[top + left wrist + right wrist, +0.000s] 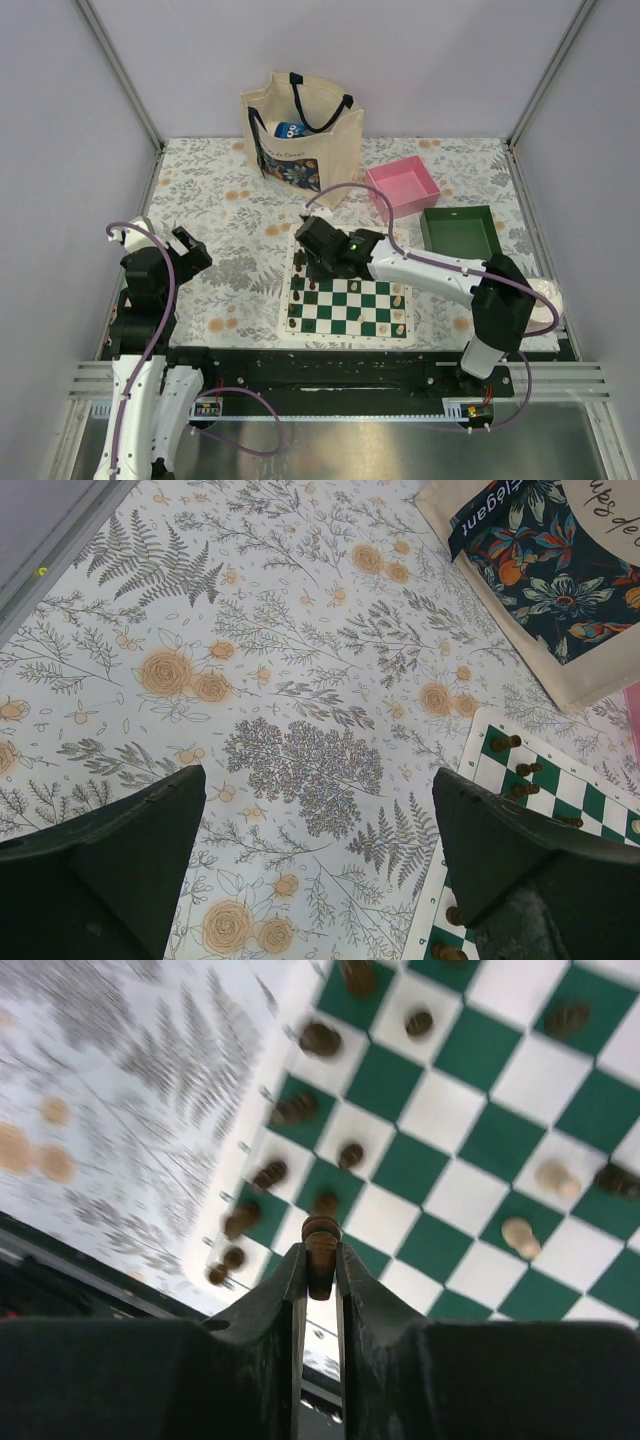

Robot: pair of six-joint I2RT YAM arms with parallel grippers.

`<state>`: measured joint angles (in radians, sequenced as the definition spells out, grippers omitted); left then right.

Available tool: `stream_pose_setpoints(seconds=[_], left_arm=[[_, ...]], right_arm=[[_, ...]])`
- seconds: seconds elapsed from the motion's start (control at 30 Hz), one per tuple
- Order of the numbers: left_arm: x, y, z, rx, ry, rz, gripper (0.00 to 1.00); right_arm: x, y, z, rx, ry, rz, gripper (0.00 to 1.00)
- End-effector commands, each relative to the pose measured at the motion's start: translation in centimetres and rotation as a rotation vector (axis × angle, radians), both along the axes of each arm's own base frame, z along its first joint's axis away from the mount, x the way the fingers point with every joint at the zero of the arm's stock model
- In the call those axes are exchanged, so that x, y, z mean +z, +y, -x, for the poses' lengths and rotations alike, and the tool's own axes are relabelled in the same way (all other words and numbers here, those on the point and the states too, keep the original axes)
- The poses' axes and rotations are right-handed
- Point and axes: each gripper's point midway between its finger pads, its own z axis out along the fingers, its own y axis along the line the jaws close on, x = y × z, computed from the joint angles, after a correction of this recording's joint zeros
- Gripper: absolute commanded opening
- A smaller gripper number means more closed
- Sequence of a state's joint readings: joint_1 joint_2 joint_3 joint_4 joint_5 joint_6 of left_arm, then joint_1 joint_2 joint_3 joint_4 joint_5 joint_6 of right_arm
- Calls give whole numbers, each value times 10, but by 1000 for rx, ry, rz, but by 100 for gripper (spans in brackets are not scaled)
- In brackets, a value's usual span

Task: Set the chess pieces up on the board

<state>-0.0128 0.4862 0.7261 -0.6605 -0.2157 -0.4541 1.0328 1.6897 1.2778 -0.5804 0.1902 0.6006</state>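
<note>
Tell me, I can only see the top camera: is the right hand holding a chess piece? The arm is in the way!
Observer: Yes. The right wrist camera shows the right hand pinching a dark brown piece between its fingers.
Operator: Where on the board is it?
Observer: Over the board near one edge, beside a row of dark pieces standing along that edge.
Operator: What about the left hand?
Observer: The left wrist camera shows the left hand wide open, with nothing between its fingers and mostly the flowery tablecloth below.
</note>
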Motion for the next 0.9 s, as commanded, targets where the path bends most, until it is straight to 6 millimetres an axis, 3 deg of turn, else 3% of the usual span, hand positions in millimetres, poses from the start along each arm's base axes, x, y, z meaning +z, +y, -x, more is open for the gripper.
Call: stream_pose_setpoints(seconds=[0.0,0.13,0.33,0.47,0.87], left_arm=[[6,0,-3,0,-29,10,99],[6,0,-3,4,-28,8,99],[6,1,-2,10,-32,8,99],[6,1,-2,10,-34,8,99],[7,2,-1,13,-39,8,99]], right_arm=[[47,16,-51,-15,-164,-38,16],[56,21,-87,-39,-183,-51,17],[43,30,-120,-36,-166,-30,17],[26,36,-132,-27,-136,2,17],[7,50,-149,-25,-128,26,18]])
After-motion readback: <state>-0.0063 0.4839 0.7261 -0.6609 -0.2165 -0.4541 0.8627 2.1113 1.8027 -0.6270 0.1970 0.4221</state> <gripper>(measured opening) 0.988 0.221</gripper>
